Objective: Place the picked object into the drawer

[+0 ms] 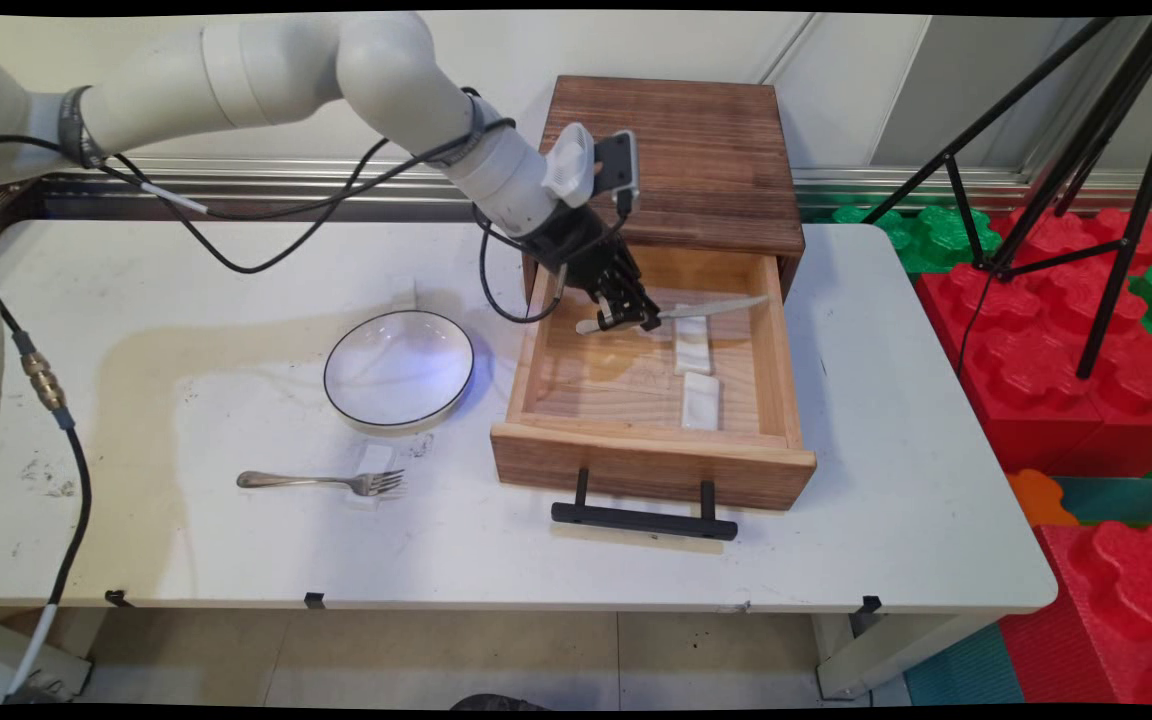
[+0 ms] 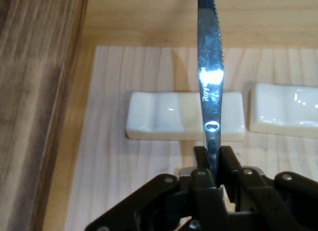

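The white tabletop (image 1: 836, 540) carries a wooden drawer unit (image 1: 676, 160) with its drawer (image 1: 651, 460) pulled open toward the near side, a black handle (image 1: 644, 518) on its front. Left of the drawer sits a white bowl with a dark rim (image 1: 399, 368). Nearer the front edge, a fork (image 1: 321, 482) lies with its tines on a small white rest (image 1: 373, 460). Over the drawer's far part, the pincer (image 1: 628, 318) (image 2: 212, 164) is clamped on the handle of a table knife (image 1: 711, 308) (image 2: 210, 82), its serrated blade reaching out above the first of two white ceramic cutlery rests (image 1: 693, 345) (image 2: 169, 122) on the drawer floor; the second (image 1: 701, 400) (image 2: 285, 109) lies just beside it.
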Motion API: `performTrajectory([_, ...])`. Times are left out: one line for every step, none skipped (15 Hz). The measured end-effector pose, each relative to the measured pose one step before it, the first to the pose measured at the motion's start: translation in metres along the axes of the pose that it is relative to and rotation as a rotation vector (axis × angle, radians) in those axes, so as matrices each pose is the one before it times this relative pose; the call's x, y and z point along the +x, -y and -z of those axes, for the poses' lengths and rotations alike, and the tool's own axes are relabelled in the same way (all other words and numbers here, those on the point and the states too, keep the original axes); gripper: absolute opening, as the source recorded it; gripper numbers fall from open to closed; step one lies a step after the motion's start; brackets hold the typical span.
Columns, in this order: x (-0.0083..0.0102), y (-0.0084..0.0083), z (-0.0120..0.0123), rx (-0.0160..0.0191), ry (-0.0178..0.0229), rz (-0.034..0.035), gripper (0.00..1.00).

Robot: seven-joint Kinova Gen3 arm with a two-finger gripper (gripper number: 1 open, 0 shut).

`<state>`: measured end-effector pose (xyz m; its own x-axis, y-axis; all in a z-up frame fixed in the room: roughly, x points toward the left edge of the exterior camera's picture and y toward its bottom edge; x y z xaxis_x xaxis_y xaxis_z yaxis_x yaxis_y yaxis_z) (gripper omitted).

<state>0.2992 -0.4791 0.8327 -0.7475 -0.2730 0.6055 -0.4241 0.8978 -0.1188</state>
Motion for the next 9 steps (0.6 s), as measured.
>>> performTrajectory([-0.00081, 0.00042, -0.00249, -0.00051, 0.00402, -0.00189, 0.0])
performTrajectory([-0.001, 0.0006, -0.00359, -0.00104, 0.00562, -0.0028, 0.0])
performTrajectory([-0.00107, 0.00085, -0.00449, -0.00073, 0.00685, -0.00385, 0.0])
performTrajectory([-0.00107, 0.00052, -0.00281, -0.00017, 0.00483, -0.00232, 0.0])
performTrajectory([-0.00097, 0.00055, -0.00307, -0.00057, 0.00505, -0.00228, 0.0])
performTrajectory([-0.00087, 0.00033, -0.00237, -0.00062, 0.00432, -0.00198, 0.0])
performTrajectory([-0.0008, 0.00031, -0.00264, -0.0011, 0.00451, -0.00199, 0.0])
performTrajectory([-0.00089, 0.0002, -0.00223, -0.00041, 0.00419, -0.00142, 0.0])
performTrajectory([-0.00067, -0.00004, -0.0017, -0.00096, 0.00297, -0.00072, 0.0])
